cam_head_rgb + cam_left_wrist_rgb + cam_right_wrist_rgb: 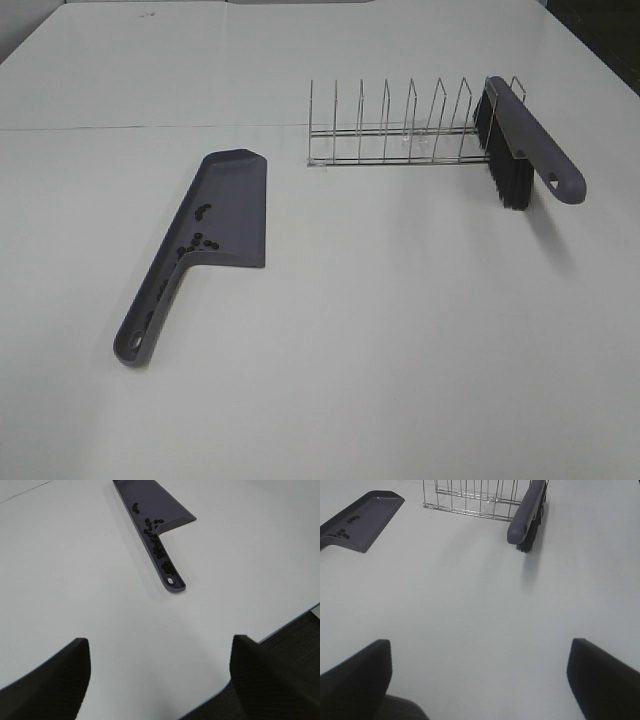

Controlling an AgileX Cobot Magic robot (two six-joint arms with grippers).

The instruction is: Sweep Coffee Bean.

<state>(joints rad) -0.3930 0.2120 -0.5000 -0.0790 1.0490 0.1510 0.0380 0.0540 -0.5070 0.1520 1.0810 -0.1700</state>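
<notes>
Your coffee beans [200,240] are all sitting inside the grey dustpan [232,205], clustering near the pan's back corner and trailing down into its hollow handle, while the dustpan itself is lying flat on the white desk [380,340]. Well apart from it, the brush [520,145] is resting in the end slot of the wire rack [395,125], bristles hanging down and handle sticking out over the desk. Your left gripper [160,680] and right gripper [480,677] are both hovering over bare desk, spread wide and holding nothing.
</notes>
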